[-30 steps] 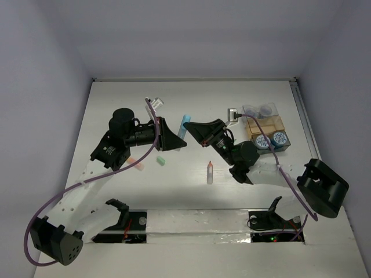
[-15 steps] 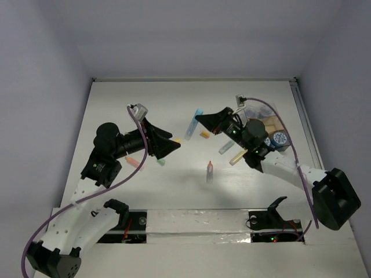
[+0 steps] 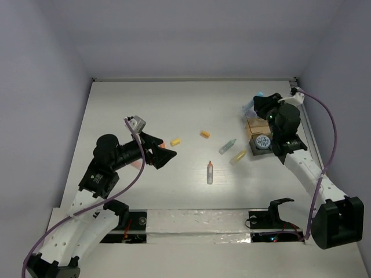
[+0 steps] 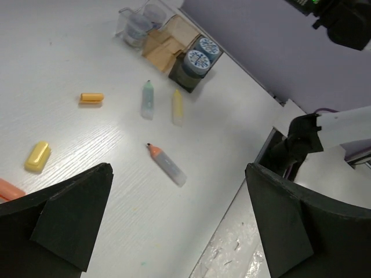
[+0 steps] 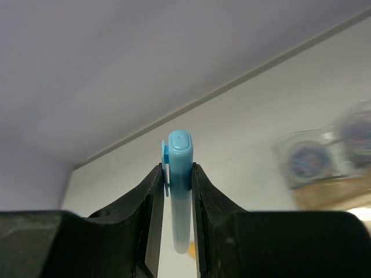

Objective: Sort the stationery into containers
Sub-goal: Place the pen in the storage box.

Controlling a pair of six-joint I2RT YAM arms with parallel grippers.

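From above, the right pincer (image 3: 261,104) hangs over the containers (image 3: 258,126) at the far right of the counter (image 3: 145,110), with its jaws pointing left from the wrist. Tape rolls (image 3: 264,142) sit in the compartment nearest the arms. The left pincer (image 3: 164,155) hovers left of centre, jaws apart and holding nothing. Between the arms lie a yellow piece (image 3: 175,141), an orange piece (image 3: 204,134), a grey-green pen (image 3: 227,146), a yellow pen (image 3: 237,157) and an orange-red pen (image 3: 210,172).

The left wrist view shows its fingers (image 4: 69,220) spread wide, with the orange-red pen lying below the gap (a likely next pick, I judge).

The right wrist view shows the jaws clamped on a light blue pen (image 5: 179,185), its clip end poking past the fingertips and the containers blurred off to the right.

The step in hand, as I read it, is dropping that pen into a compartment. It is best centred over a cell free of tape and lowered past the rim before release, or it may bounce out. The boxes sit near the counter's right edge and the side wall, so room is tight there — the middle of the counter offers far more.
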